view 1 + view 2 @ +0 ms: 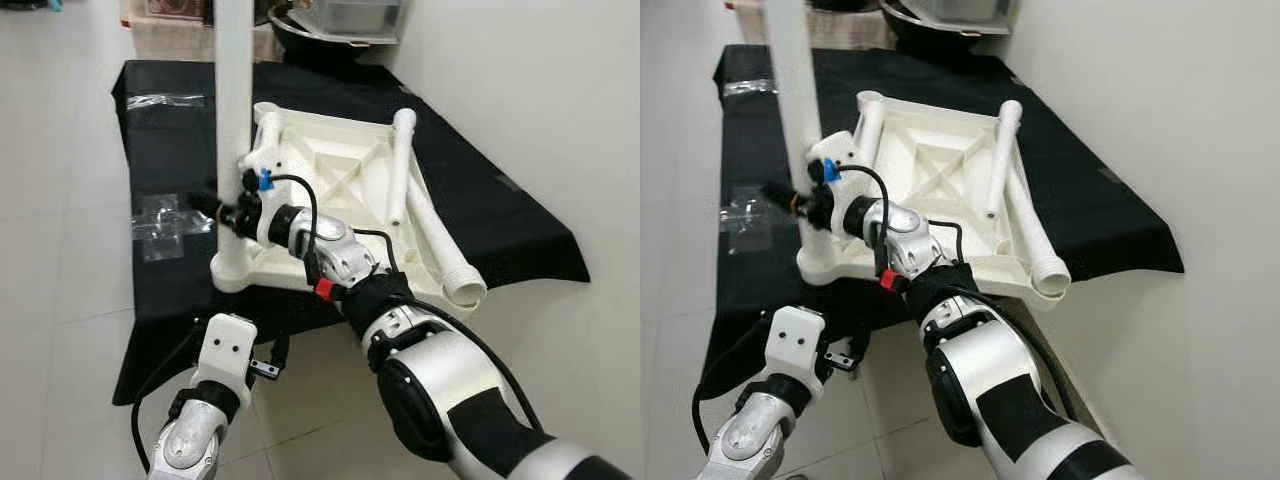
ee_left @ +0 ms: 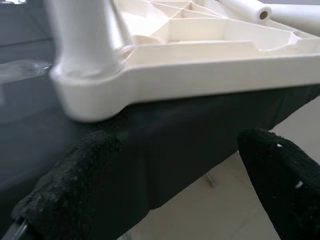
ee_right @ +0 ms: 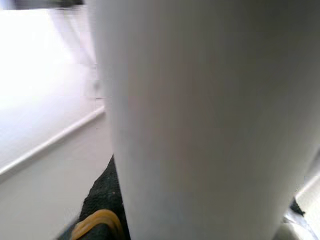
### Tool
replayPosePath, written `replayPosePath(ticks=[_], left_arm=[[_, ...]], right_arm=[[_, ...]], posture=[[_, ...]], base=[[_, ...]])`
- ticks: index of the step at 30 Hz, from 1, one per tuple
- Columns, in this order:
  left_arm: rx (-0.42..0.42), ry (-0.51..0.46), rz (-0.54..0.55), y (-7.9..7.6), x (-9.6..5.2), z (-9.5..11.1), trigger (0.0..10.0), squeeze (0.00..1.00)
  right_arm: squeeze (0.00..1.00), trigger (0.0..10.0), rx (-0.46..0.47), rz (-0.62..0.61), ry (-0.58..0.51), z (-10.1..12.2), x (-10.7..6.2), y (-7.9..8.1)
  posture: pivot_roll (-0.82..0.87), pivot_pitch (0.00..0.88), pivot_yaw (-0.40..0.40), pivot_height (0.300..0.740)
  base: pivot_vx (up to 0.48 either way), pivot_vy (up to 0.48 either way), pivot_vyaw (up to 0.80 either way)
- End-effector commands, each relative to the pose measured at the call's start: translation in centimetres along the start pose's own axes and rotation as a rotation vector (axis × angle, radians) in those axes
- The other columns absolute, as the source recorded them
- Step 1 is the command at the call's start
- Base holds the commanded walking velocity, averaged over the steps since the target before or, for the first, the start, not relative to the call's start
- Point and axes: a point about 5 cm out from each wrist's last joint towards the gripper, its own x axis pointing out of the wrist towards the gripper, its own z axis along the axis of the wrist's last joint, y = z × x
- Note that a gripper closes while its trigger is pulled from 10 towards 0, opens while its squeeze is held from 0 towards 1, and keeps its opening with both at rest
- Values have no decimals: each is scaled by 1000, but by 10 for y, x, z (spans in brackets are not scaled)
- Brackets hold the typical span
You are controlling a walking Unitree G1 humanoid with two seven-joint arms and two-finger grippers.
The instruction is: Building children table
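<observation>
Upright white plastic tube leg (image 1: 234,110) stands in the near-left corner socket of the overturned white ribbed tabletop (image 1: 335,175) on the black-draped table (image 1: 500,215) | right gripper (image 1: 222,208), jaws clamped on the leg | we keep it vertical while seating | left gripper (image 2: 170,175), jaws apart, below the edge.

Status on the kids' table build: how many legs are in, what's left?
Done: one white plastic leg stands upright in the near-left corner socket of the upside-down white plastic tabletop on the black cloth.
In hand: the right gripper is closed on that leg near its base; the left gripper hangs open below the cloth's edge.
Left: three loose white legs lie on the tabletop.
</observation>
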Motion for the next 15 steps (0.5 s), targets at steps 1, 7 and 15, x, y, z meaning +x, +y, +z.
replayPosePath(ticks=[1, 7, 15], left_arm=[[-7, 9, -9, -3, -1, -1, 10000, 0], [-4, 10, -11, -4, -1, -2, 10000, 0], [-2, 13, -12, -4, -2, -2, 10000, 0]], right_arm=[[0, 0, 7, -258, -3, 6, -5, -24], [0, 0, 106, -735, 31, -10, -21, -44], [0, 10000, 192, -781, 21, -19, -18, -28]], posture=[[121, 112, -188, 740], [126, 101, -189, 740], [127, 92, -188, 740]], base=[[0, 0, 0], [0, 0, 0], [0, 0, 0]])
